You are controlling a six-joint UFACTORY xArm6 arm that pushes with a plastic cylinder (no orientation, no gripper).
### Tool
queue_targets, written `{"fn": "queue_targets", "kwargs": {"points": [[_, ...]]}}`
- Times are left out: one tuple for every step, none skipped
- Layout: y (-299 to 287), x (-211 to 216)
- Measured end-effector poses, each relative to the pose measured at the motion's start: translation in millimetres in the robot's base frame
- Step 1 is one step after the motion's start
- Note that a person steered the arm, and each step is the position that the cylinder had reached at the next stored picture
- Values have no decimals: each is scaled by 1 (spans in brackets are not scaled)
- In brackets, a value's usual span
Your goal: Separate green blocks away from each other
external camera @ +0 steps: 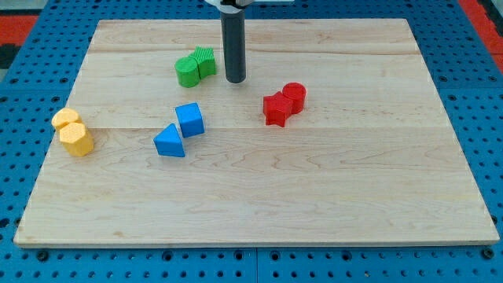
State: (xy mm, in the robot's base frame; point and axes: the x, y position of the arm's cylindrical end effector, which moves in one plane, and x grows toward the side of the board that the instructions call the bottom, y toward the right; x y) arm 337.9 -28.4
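Note:
Two green blocks touch each other near the view's top, left of centre: a rounded green block (188, 71) on the left and a ridged green block (205, 61) on the right. My tip (235, 80) rests on the board just to the right of the ridged green block, a small gap apart from it. The dark rod rises straight up from the tip to the view's top edge.
A red star block (276, 108) and a red cylinder (293, 96) touch at centre right. A blue cube (190, 119) and a blue triangle (170, 141) sit at centre left. Two yellow blocks (73, 131) lie at the left edge of the wooden board (314, 196).

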Motion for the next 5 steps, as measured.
{"fn": "queue_targets", "kwargs": {"points": [[-24,6],[-50,14],[-32,-36],[-39,-48],[-71,-20]]}}
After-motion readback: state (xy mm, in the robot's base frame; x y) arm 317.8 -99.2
